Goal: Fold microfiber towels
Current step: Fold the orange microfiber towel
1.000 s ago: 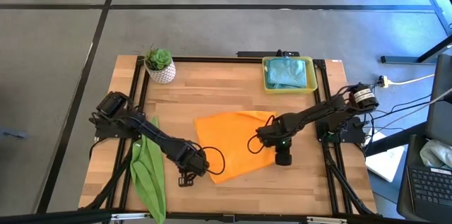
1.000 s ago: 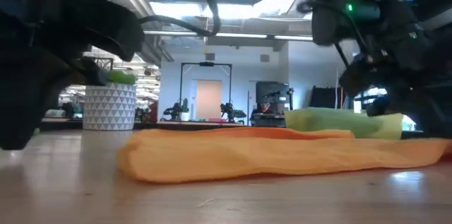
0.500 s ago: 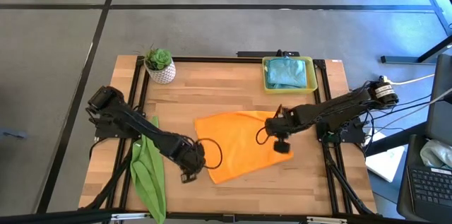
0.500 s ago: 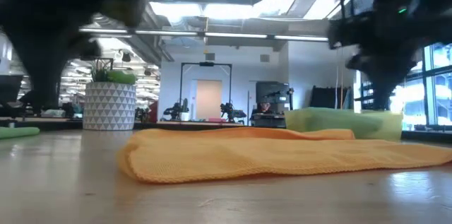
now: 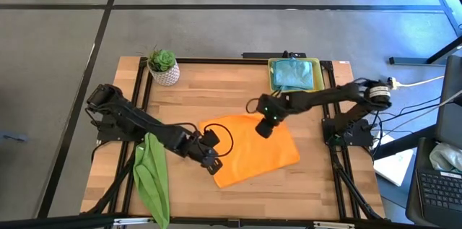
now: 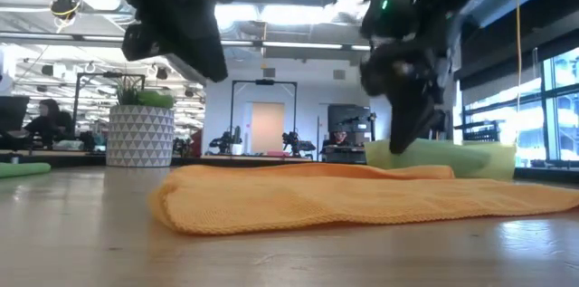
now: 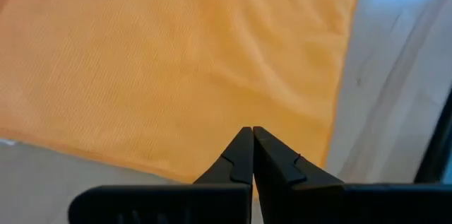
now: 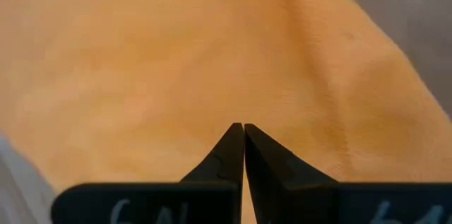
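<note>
At the centre of the wooden surface (image 5: 238, 88), the soft orange microfiber towel (image 5: 253, 151) now lies doubled into a flat, lightly rippled rectangle, about as wide as a second ago. That fold looks done. Both grippers have lifted clear, fingers pressed together and empty: left gripper (image 5: 210, 161) at its eight o'clock edge, right gripper (image 5: 265, 128) at its twelve o'clock edge.

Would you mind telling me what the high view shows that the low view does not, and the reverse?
Only the high view shows the lime green towel in full length, the teal towels inside the yellow tray, and both arms whole. Only the low view shows the room behind the table and the orange towel's folded thickness. Both show the orange towel, the potted plant, the left gripper and the right gripper.
</note>
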You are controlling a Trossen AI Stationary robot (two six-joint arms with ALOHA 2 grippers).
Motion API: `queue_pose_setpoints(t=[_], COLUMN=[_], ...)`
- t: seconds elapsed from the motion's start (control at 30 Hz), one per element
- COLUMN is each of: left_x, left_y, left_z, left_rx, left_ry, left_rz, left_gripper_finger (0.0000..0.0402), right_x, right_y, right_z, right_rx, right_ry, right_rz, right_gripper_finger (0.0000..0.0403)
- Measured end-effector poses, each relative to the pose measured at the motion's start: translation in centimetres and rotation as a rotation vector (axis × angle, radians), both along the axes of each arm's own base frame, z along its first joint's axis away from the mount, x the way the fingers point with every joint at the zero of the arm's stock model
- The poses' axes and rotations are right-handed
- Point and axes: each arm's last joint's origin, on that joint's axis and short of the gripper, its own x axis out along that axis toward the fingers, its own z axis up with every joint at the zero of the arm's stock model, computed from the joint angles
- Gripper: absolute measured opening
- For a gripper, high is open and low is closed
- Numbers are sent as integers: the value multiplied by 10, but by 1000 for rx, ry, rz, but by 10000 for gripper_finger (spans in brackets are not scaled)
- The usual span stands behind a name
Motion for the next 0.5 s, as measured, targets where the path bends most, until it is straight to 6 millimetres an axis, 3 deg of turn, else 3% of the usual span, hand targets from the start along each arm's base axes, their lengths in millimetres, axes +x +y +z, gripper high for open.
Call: queue_pose_setpoints(t=[0.2,0.5], left_x=[-7,-19], left_y=[-5,-9], left_z=[10,9], left_rx=[-9,20], left_ry=[-21,50], left_rz=[-8,-18], left_gripper_finger=[0,0], right_x=[-4,-5], right_y=[-22,-41], right_z=[-20,-16], right_rx=[50,-76], right_ry=[123,138], right_rz=[-138,-167], right_gripper_finger=[16,16])
